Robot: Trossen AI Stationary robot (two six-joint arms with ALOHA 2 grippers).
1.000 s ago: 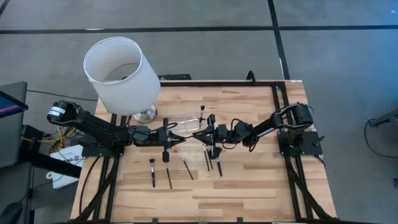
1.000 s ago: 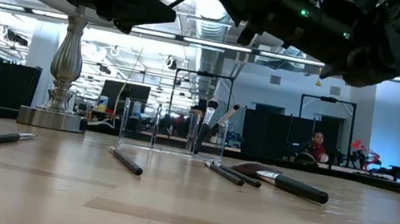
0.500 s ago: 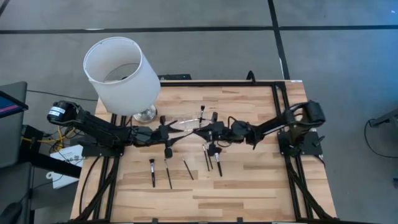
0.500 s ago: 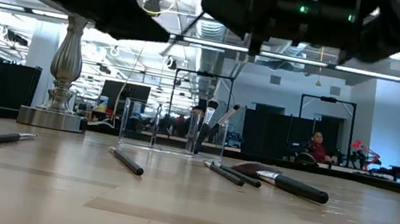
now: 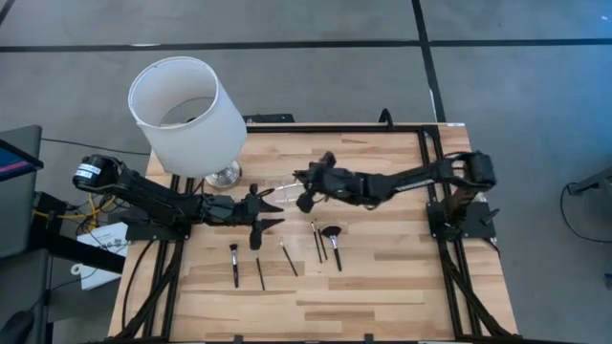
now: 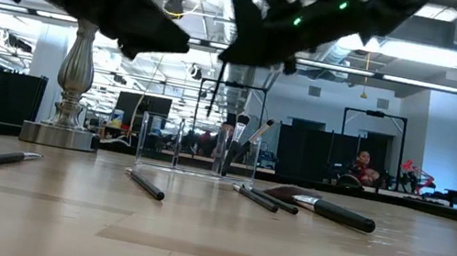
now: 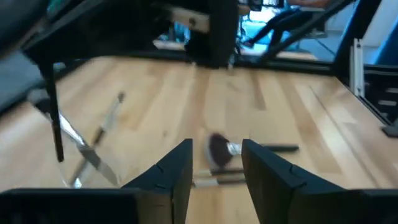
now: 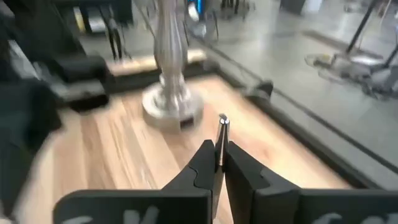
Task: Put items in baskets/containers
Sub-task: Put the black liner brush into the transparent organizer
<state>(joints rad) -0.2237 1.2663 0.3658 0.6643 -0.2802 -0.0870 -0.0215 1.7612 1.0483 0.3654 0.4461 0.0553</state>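
Observation:
The clear holder (image 6: 177, 144) stands mid-table with a few brushes (image 6: 241, 140) upright in it; it also shows faintly in the high view (image 5: 284, 187). My right gripper (image 5: 300, 179) reaches over it, nearly level, shut on a thin brush (image 8: 222, 126). My left gripper (image 5: 275, 211) hovers open just left of the holder, nothing between its fingers (image 7: 216, 167). Several brushes lie flat on the wood nearer the front: one with a round head (image 5: 333, 234), slim ones (image 5: 318, 241), (image 5: 287, 258), (image 5: 259, 273), (image 5: 233, 264). My right gripper pinches the thin brush between its two fingertips, just below the silver part (image 8: 222, 138) that sticks out past them. The brush hangs down across the fingers and is lifted clear above the table near the holder. How much of it lies behind the fingertips is hidden.
A big white lampshade (image 5: 187, 113) on a silver base (image 8: 171, 104) stands at the far left, close behind the holder. A black frame rail (image 5: 426, 162) edges the table's right side. Bare wood lies along the near edge (image 5: 316, 306).
My right gripper has tipped up from pointing down to nearly level and swung toward the table's far left, over the holder, carrying the thin brush along. My left gripper has opened and stayed in place.

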